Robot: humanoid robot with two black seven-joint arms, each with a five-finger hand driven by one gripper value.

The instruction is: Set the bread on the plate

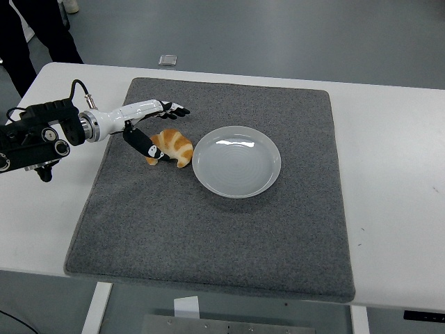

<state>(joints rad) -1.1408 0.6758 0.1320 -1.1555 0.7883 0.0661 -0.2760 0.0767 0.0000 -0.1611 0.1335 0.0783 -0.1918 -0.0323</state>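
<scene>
A golden croissant (172, 146) lies on the grey mat (208, 223), just left of the white plate (236, 161), nearly touching its rim. My left hand (160, 129) reaches in from the left at the croissant. Its fingers (174, 110) are spread above the far side of the bread, and the black thumb (149, 147) points down along its near left side. Nothing is grasped. The plate holds nothing. My right hand is not visible.
The mat covers most of the white table (396, 174). A person's dark legs (35, 35) stand at the top left beyond the table. A small grey object (167, 60) lies on the floor behind the table.
</scene>
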